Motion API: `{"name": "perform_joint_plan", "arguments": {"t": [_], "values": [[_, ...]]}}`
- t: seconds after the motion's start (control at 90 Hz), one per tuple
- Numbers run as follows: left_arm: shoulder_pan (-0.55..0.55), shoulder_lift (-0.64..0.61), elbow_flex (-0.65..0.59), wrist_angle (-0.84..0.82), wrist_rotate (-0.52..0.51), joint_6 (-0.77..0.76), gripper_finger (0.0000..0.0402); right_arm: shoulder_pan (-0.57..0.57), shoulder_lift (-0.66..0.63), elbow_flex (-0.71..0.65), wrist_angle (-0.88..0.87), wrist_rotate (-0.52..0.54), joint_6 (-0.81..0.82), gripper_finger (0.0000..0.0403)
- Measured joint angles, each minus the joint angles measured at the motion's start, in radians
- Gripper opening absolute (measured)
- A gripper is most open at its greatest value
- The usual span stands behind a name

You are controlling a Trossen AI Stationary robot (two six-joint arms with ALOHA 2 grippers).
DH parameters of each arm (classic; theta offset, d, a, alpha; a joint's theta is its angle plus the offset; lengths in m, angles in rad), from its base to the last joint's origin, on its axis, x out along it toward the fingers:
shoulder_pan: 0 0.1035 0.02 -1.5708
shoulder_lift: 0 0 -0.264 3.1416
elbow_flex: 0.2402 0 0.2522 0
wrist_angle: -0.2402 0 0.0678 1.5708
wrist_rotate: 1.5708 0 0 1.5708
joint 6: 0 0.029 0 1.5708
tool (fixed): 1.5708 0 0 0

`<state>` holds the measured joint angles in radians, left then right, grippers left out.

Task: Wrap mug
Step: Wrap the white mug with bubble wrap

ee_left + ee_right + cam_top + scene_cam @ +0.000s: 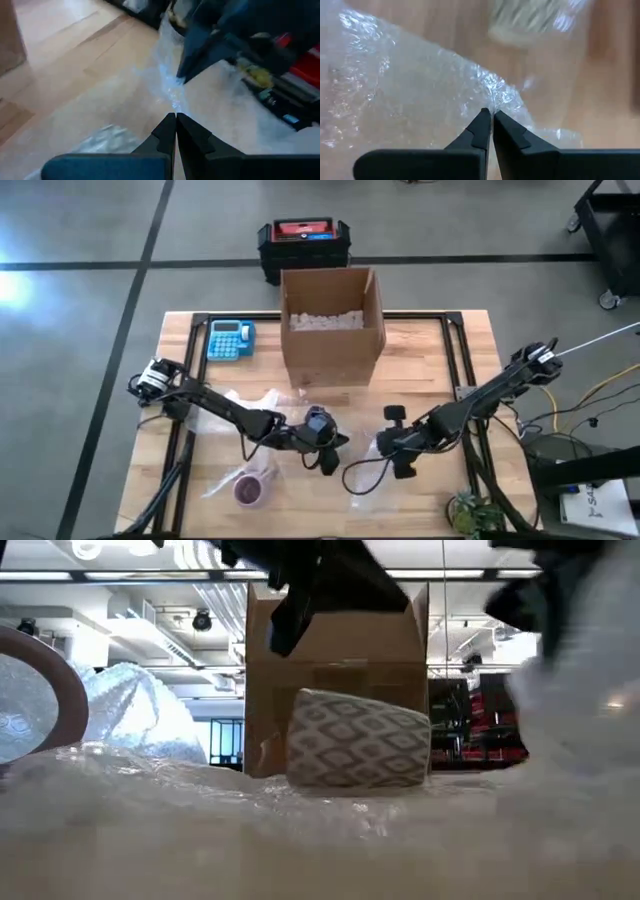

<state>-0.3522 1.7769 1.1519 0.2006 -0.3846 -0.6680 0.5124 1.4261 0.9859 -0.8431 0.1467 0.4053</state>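
Observation:
A grey-and-white patterned mug [360, 740] lies on its side on a clear bubble wrap sheet [372, 480], in front of the cardboard box; from above the mug [318, 420] shows beside my left arm. My left gripper [334, 462] and my right gripper [380, 448] are apart near the mug. Both are shut, only the right one on the wrap. In the right wrist view the mug [535, 20] lies beyond the raised wrap [420, 85]. My left gripper is shut and empty, coming in low from the table's left. The wrap rises to my right gripper and the rest lies on the table. My right gripper pinches a gathered fold of the wrap [493, 106] between its fingertips, reaching from the table's right. The sheet spreads away from the pinch, crumpled, toward the mug.
An open cardboard box [330, 325] with white filler stands at the far middle. A blue calculator [230, 340] lies to its left. A maroon round cup-like thing [250, 488] sits near the front left on the wrap. A small plant [470, 510] is at the front right.

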Motion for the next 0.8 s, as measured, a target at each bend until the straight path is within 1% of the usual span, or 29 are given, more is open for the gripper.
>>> {"name": "perform_joint_plan", "arguments": {"t": [0.056,0.156,0.222,0.3,0.367,0.422,0.467,0.511,0.567,0.622,0.678,0.733,0.8], "values": [[-0.003,-0.001,0.001,0.000,0.001,0.002,0.0000,0.006,-0.001,-0.015,-0.066,-0.039,0.053,0.0004],[-0.004,-0.001,0.001,-0.009,0.005,0.001,0.0000,0.005,0.000,-0.031,-0.118,-0.131,0.106,0.0015],[-0.004,-0.001,0.001,-0.014,0.009,-0.001,0.0000,0.004,0.000,-0.028,-0.135,-0.210,0.111,0.0034],[-0.004,-0.003,0.001,-0.018,0.025,-0.007,0.0000,-0.002,0.000,0.000,-0.194,-0.286,0.109,0.0065],[-0.008,-0.009,0.001,-0.018,0.033,-0.007,0.0000,-0.010,-0.004,0.041,-0.253,-0.308,0.110,0.0095],[-0.013,-0.014,0.001,-0.027,0.033,-0.007,0.0000,-0.019,-0.004,0.079,-0.305,-0.304,0.104,0.0119],[-0.020,-0.019,0.002,-0.043,0.035,-0.007,0.0000,-0.027,-0.004,0.110,-0.307,-0.303,0.078,0.0136],[-0.025,-0.025,0.002,-0.068,0.035,-0.010,0.0000,-0.033,-0.004,0.137,-0.270,-0.291,0.039,0.0152],[-0.030,-0.035,0.002,-0.103,0.036,-0.027,0.0000,-0.033,-0.004,0.156,-0.181,-0.216,-0.021,0.0167],[-0.035,-0.046,0.002,-0.155,0.035,-0.051,0.0000,-0.033,-0.004,0.154,-0.051,-0.119,-0.086,0.0179],[-0.040,-0.056,0.002,-0.205,0.031,-0.080,0.0000,-0.039,-0.002,0.129,0.119,-0.053,-0.161,0.0186],[-0.042,-0.059,0.002,-0.253,0.029,-0.102,0.0000,-0.060,0.011,0.086,0.279,-0.040,-0.231,0.0189],[-0.044,-0.059,0.002,-0.300,0.029,-0.126,0.0000,-0.095,0.035,0.036,0.417,-0.036,-0.276,0.0189]]}}
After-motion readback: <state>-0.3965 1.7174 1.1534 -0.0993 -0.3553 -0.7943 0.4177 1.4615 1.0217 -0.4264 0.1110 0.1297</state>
